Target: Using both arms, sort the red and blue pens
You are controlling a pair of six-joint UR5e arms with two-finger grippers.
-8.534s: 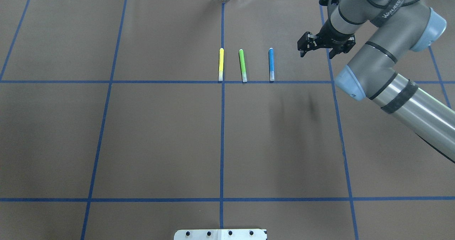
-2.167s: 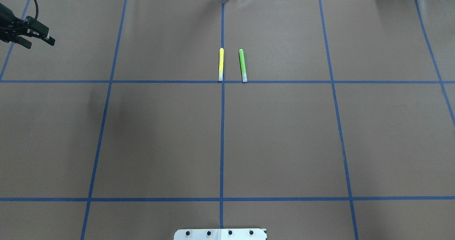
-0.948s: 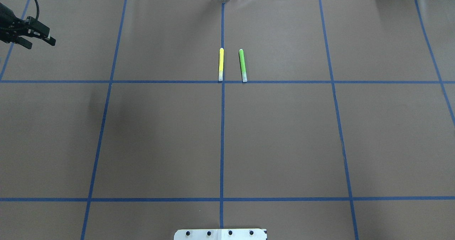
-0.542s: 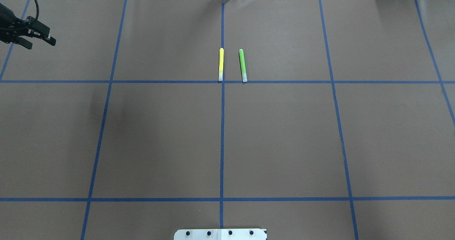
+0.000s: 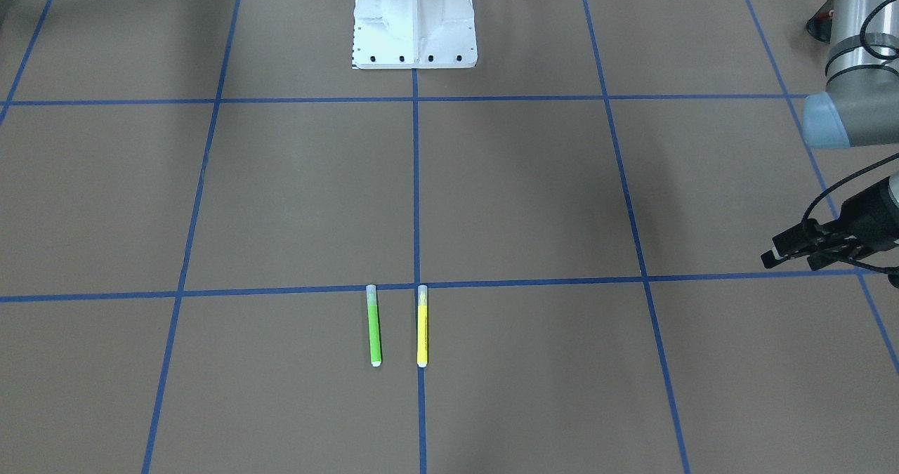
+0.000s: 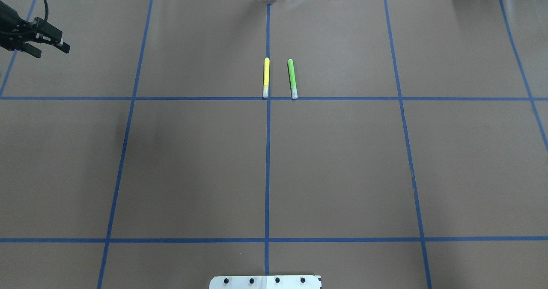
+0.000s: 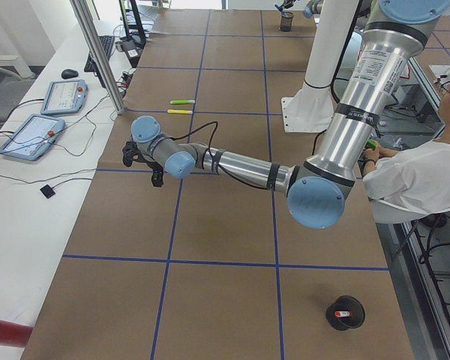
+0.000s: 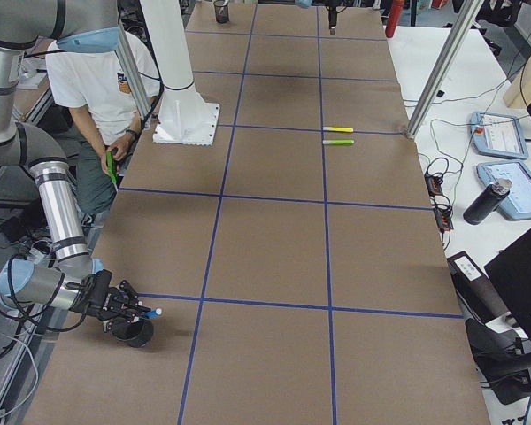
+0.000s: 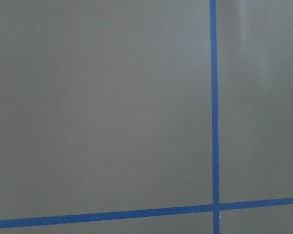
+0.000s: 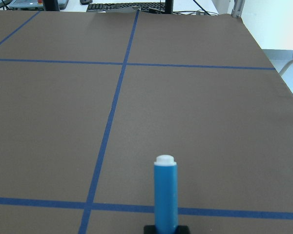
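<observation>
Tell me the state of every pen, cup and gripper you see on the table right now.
blue pen, held in the right gripper, near a black cup, not in it.
red marker, inside the other black cup.
green pen, lying flat on the table.
yellow pen, lying flat beside it, not touching.
left gripper, open, empty.
right gripper, shut on the blue pen.

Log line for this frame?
right end effector: shut on blue pen, above black cup | left end effector: open, empty | red marker: in other cup | yellow pen, green pen: side by side
</observation>
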